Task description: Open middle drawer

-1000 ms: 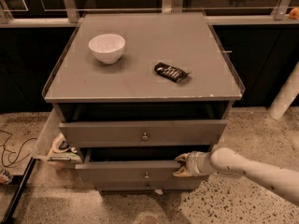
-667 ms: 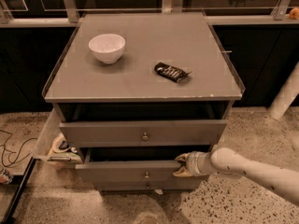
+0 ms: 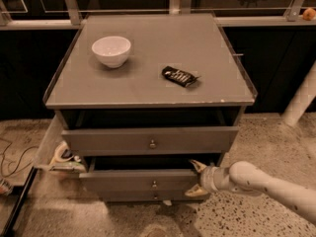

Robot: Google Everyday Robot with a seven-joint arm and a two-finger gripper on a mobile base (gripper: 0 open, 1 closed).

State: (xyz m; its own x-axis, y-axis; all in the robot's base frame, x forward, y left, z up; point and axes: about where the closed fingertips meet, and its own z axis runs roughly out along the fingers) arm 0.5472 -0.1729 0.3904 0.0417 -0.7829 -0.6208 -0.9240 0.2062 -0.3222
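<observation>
Lower right: pale two-finger tool (image 3: 192,179), fingers (image 3: 197,167) apart, bracketing right end of wide shallow grey middle drawer (image 3: 128,180), low centre, seemingly slightly out. Judged mid-pull; next, draw straight toward frame bottom. Drawer interior hidden beneath taller grey upper drawer (image 3: 123,141). Farther: round white bowl (image 3: 111,50) on grey table (image 3: 207,78).

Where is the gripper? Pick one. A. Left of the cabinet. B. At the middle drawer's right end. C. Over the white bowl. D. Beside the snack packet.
B: the gripper sits at the right end of the middle drawer, well below the white bowl.
</observation>
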